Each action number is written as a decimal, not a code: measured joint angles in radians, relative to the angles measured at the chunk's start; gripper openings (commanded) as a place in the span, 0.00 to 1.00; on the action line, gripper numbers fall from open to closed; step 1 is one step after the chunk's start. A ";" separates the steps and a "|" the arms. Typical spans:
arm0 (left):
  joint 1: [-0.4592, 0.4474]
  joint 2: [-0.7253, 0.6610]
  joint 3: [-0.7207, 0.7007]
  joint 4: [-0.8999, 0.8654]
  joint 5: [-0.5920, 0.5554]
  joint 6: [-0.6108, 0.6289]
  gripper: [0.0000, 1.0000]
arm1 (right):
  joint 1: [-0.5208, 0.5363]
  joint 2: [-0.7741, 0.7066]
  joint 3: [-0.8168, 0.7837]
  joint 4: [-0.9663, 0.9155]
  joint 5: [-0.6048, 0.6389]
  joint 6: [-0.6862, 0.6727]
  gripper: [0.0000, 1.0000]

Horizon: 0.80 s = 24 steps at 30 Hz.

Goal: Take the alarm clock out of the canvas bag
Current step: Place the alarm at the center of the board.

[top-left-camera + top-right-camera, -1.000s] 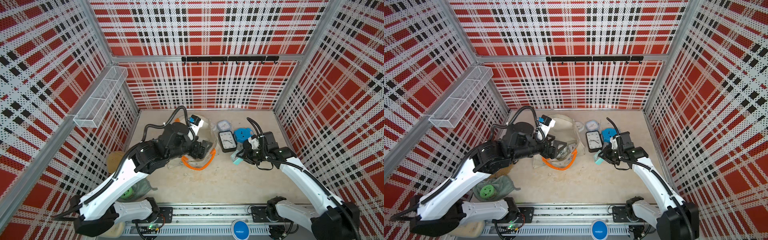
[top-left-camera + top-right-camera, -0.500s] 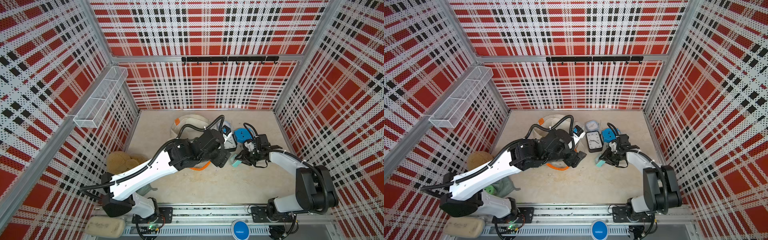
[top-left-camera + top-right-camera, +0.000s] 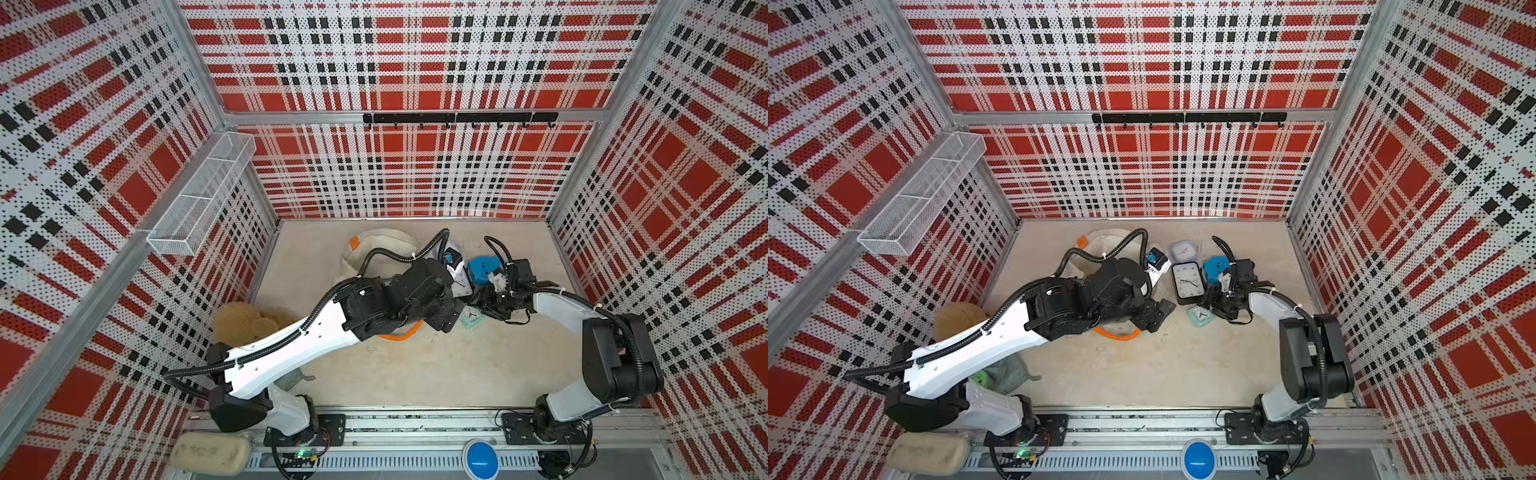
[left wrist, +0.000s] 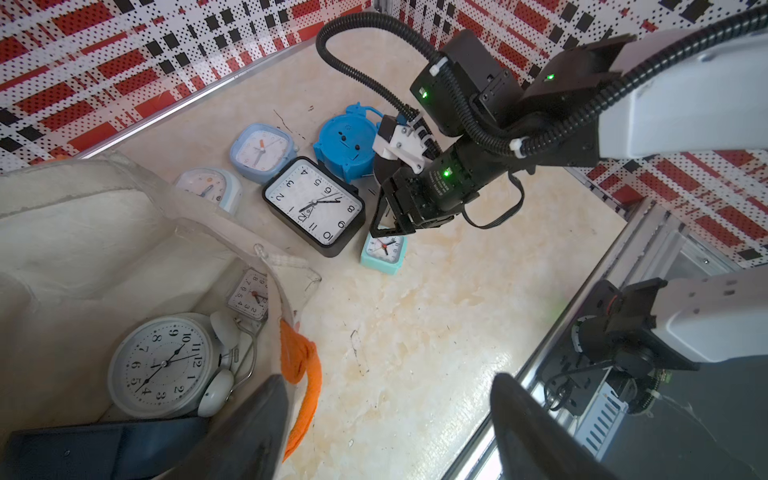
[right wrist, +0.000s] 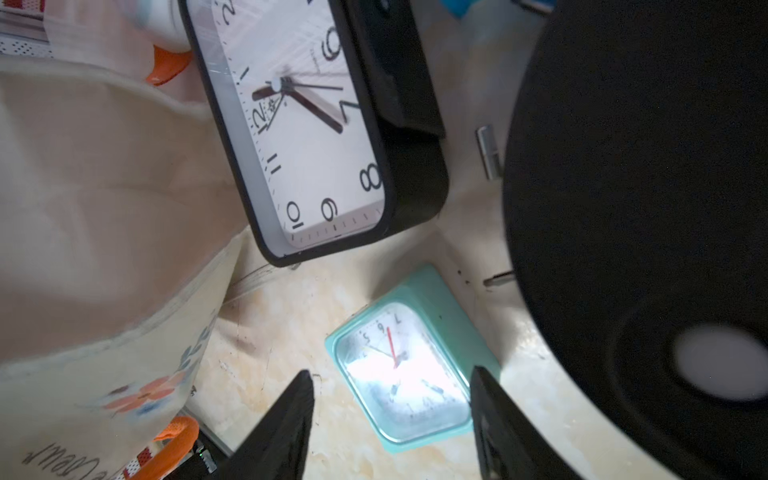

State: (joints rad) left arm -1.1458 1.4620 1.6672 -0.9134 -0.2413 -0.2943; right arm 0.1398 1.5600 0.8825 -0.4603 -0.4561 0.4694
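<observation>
Plaid walls [image 4: 124, 62], marbled surface [image 4: 415, 332]. In the canvas bag [image 4: 104, 232] lies a round 2-bell alarm clock [image 4: 164, 365]: likely light, rigid, smooth-faced, best pinched across its rim. Left fingers [image 4: 257, 428] gape high up, to the right of the bag; right fingers [image 5: 286, 424], apart, straddle a mint clock [image 5: 407, 365].

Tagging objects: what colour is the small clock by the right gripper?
Mint-green small clock, white face; clearest in the right wrist view.

I read hr nos. on the black clock [image 4: 314, 206] dial, 1–12 on the round white clock [image 4: 163, 365] in the canvas bag [image 4: 83, 232]; bag's cursive print [image 5: 62, 459] is illegible.
</observation>
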 measured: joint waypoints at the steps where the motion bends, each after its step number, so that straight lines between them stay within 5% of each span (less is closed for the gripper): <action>1: 0.000 -0.002 0.000 0.000 -0.005 -0.002 0.80 | 0.000 -0.001 0.005 -0.008 0.014 -0.008 0.67; 11: 0.042 -0.106 -0.093 -0.026 -0.077 -0.173 0.80 | 0.093 -0.169 0.174 -0.193 0.130 -0.068 0.68; 18: 0.299 -0.360 -0.371 -0.134 -0.072 -0.438 0.78 | 0.451 -0.255 0.570 -0.259 0.288 -0.111 0.66; 24: 0.568 -0.493 -0.499 -0.162 0.003 -0.474 0.81 | 0.644 -0.080 0.749 -0.269 0.338 -0.067 0.61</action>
State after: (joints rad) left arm -0.5774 0.9688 1.1687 -1.0752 -0.2382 -0.7681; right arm 0.7841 1.4796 1.6314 -0.7296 -0.1181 0.4026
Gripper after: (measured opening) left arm 0.807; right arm 0.626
